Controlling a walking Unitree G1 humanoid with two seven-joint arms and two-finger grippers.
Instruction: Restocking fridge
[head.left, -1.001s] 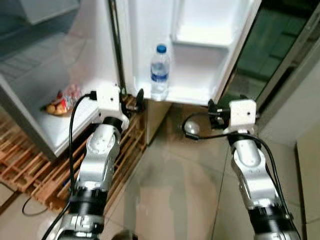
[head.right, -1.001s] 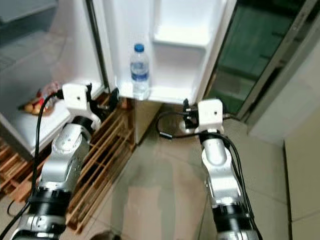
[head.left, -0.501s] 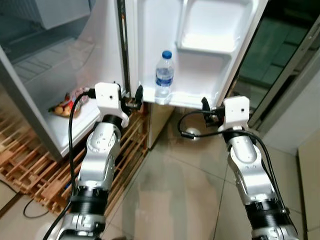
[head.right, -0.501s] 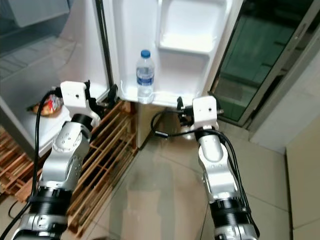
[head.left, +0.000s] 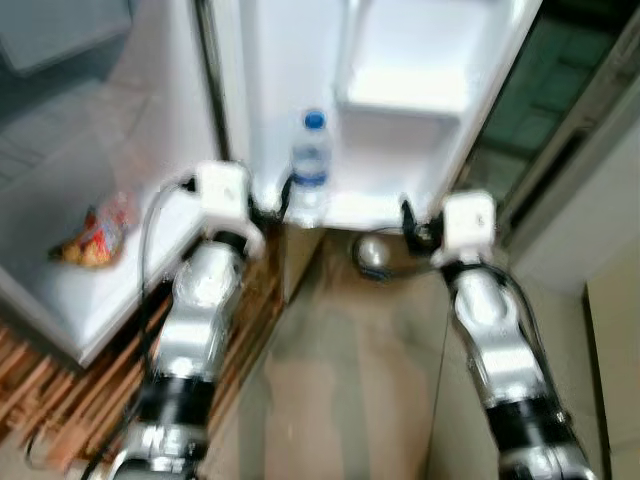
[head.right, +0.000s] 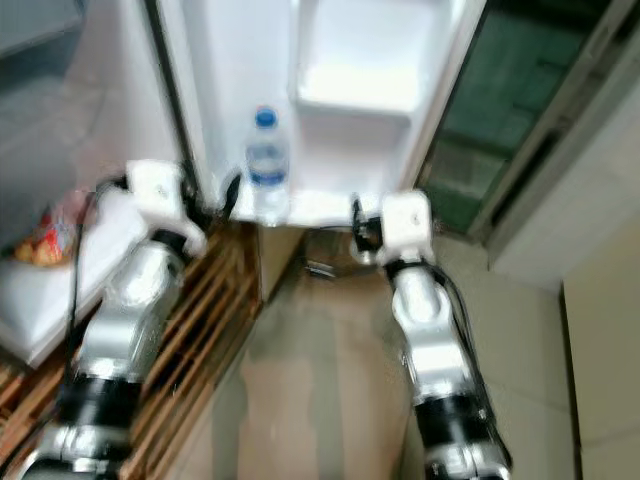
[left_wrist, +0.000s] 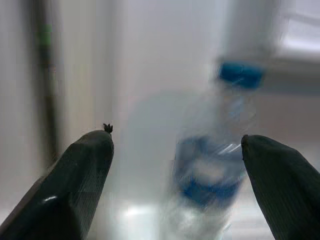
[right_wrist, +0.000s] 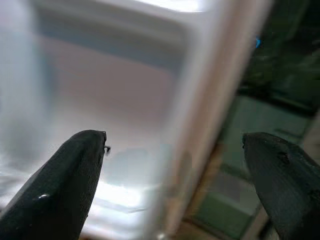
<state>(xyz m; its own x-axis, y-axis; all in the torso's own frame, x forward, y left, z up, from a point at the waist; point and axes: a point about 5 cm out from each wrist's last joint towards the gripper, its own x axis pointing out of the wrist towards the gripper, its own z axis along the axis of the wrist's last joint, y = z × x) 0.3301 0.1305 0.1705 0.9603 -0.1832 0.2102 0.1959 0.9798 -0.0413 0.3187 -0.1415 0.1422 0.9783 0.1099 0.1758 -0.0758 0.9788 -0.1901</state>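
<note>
A clear water bottle (head.left: 311, 165) with a blue cap and blue label stands upright on the bottom shelf of the open white fridge door (head.left: 400, 120). My left gripper (head.left: 270, 198) is open just left of the bottle and holds nothing; in the left wrist view the bottle (left_wrist: 215, 160) sits ahead between the two black fingers (left_wrist: 85, 175). My right gripper (head.left: 412, 222) is open at the door's lower right corner, its fingers (right_wrist: 70, 185) facing the door's edge. A snack packet (head.left: 92, 236) lies on the fridge's inner shelf (head.left: 110, 290) at the left.
A wooden pallet (head.left: 60, 400) lies under the fridge at the lower left. Beige floor tiles (head.left: 340, 400) stretch between my arms. A dark glass door (head.left: 545, 110) stands at the right. The head views are blurred.
The whole picture has shifted and blurred, so the camera moved. My left gripper now sits closer to the bottle. Both grippers remain open.
</note>
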